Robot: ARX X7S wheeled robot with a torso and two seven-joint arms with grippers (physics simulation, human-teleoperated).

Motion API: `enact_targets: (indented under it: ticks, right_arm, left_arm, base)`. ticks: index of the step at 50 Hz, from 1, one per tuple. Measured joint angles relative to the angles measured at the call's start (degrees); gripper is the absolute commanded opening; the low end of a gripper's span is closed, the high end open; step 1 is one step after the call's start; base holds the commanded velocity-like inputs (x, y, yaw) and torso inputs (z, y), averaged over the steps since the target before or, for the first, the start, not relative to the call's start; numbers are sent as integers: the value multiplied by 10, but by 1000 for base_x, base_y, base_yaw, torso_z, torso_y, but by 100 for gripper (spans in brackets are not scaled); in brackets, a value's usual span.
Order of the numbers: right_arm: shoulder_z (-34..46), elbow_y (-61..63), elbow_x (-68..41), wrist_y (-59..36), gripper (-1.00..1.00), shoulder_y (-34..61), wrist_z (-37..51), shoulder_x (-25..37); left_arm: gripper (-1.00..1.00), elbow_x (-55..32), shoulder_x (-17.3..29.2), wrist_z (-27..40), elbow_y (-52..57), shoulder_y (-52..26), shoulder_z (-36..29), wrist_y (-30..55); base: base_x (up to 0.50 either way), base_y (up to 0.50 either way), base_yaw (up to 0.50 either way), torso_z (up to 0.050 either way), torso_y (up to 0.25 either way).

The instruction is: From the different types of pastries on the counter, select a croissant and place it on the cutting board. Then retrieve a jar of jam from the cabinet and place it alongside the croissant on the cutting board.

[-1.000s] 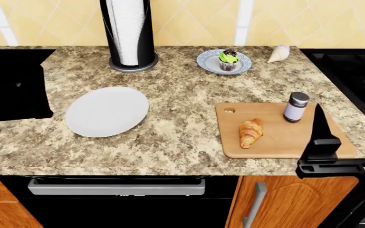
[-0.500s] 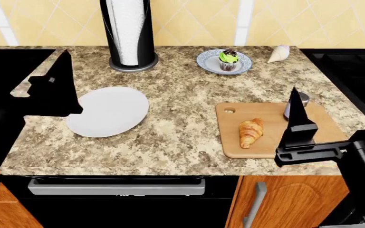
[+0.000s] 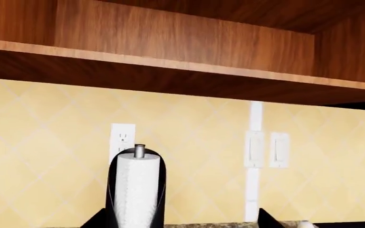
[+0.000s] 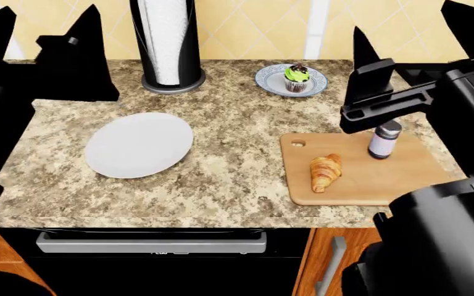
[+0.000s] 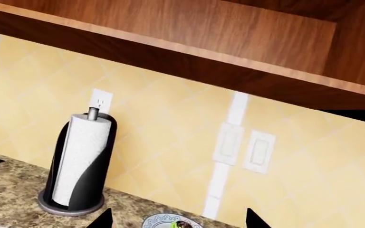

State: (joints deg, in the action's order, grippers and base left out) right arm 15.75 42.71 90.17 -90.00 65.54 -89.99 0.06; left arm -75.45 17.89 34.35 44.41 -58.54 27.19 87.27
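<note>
**Croissant and jam jar both on the board, both arms raised**

Nearest the robot, the cutting board (image 4: 402, 179) lies on the right part of the counter (image 4: 237, 166), close to its front edge, its small hole at the far left corner. The croissant (image 4: 325, 172) rests on the board's left half, its long axis running roughly front to back with a slight tilt, the narrower tip toward the front edge and the broader end toward the backsplash. The jar of jam (image 4: 384, 140) stands upright near the board's far edge, beside the croissant and apart from it, lid up.

Left of the board sits a round white plate (image 4: 139, 144). Farther back, a cupcake (image 4: 297, 78) with green frosting stands on a small patterned saucer (image 4: 270, 80), and a paper towel holder (image 4: 168, 43) rises by the wall.

The right gripper (image 4: 414, 55) hangs above the board's far side and the left gripper (image 4: 44, 40) above the counter's left rear; each shows two well-separated dark prongs with nothing between them, so they appear spread, though the black shapes are hard to read. Both wrist views face the backsplash and cabinet underside.
</note>
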Motion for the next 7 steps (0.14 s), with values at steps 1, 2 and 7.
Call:
enact_targets:
  ticks: [1,2,7]
  right_arm:
    - [-1,-5,-3,0,100,5,0,0]
    - [-3,-9,-7,0,100,10,0,0]
    - [-8,-25,-21,0,100,29,0,0]
  left_arm:
    - [100,-6,2,6,-3,-4,-1,0]
    - [100,-12,4,12,-7,-8,-3,-1]
    - [100,-36,13,36,-21,-24,-9,-4]
  base:
    - [0,0,0,0,0]
    - [0,0,0,0,0]
    - [0,0,0,0,0]
